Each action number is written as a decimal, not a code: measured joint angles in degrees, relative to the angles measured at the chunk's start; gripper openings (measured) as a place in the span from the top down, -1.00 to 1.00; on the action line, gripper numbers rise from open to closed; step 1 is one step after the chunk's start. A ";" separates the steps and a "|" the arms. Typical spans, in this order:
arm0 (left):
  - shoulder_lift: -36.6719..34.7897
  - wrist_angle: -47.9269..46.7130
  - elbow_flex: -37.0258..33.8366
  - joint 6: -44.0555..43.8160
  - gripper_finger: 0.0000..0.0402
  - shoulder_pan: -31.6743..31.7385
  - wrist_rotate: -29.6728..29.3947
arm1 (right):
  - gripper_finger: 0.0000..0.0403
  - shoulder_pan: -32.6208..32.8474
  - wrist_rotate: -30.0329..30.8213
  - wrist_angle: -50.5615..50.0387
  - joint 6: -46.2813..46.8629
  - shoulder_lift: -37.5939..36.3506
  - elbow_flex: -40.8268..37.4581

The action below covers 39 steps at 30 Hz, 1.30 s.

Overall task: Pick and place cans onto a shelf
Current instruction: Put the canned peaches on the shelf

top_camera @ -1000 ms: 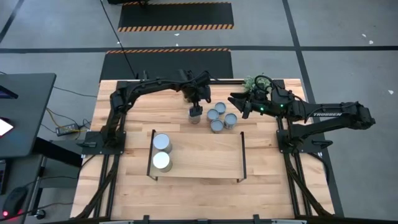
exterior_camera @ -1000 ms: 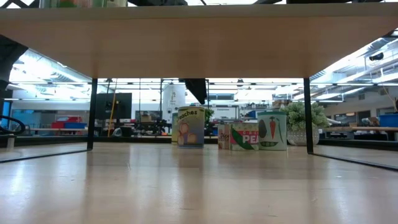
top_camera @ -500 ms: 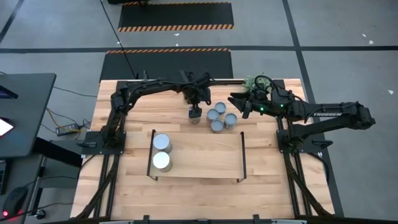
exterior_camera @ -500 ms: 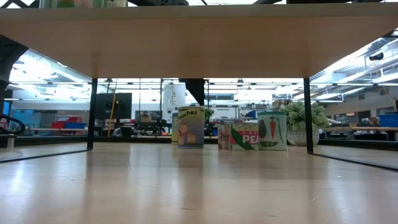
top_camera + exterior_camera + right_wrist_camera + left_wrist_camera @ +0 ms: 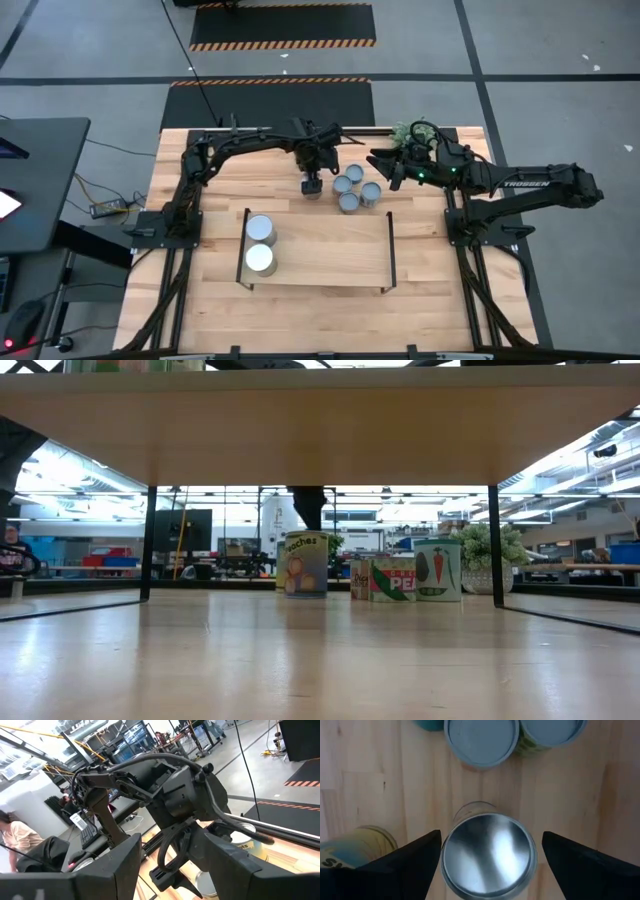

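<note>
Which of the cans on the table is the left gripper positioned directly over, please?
The peaches can, standing alone left of the four clustered bluish cans, sits between the left gripper's open fingers.

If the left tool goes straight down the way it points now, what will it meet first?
Most likely the silvery can directly beneath it: the left tool hangs open with one finger on each side of the can's round top. How far above it stands is unclear.
</note>
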 joint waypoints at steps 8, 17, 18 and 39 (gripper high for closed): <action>1.34 -1.00 0.03 3.84 -0.76 -0.95 -4.43 | -0.08 0.00 -0.24 0.07 -0.15 0.00 0.00; 2.32 -1.73 -0.02 6.90 -0.76 -0.99 -7.30 | -0.08 -0.02 -1.07 0.13 -0.15 0.00 0.00; 2.67 -1.35 0.01 6.66 -0.76 -0.92 -7.38 | -0.08 -0.02 -1.07 0.13 -0.15 -0.02 0.00; -0.40 -7.31 5.52 0.77 -0.55 -0.39 -7.50 | -0.08 -0.02 -1.05 0.59 -0.44 -0.66 0.00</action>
